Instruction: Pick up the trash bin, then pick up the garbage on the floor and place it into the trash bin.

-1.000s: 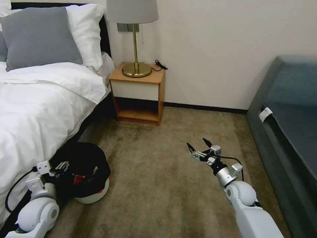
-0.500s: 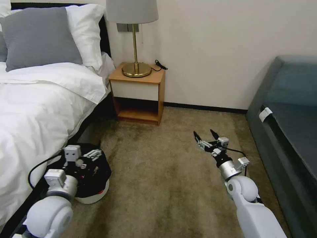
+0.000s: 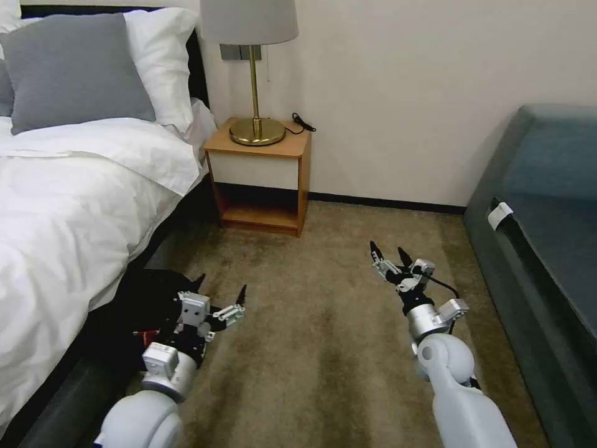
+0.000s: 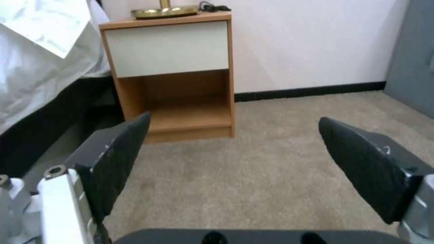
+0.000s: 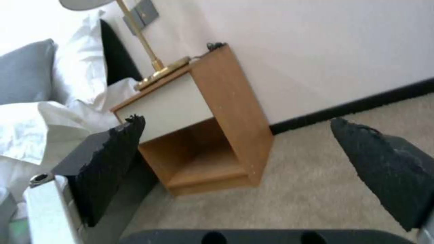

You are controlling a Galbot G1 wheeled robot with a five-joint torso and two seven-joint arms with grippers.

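Head view, largest first: the floor (image 3: 323, 348) spreads bare of litter from the bed (image 3: 68, 205) at nine o'clock to the nightstand (image 3: 260, 180) at twelve. The trash bin (image 3: 140, 305) sits at eight o'clock against the bed's edge, its black liner bunched, something red showing inside. A second ago the left gripper (image 3: 221, 295) was on the bin; now it has lifted off and swung out beside it, jaws spread wide and empty. The right gripper (image 3: 389, 254) at four o'clock hovers over carpet, likewise wide apart and empty. By my reading, the bin is released and the collecting looks finished.
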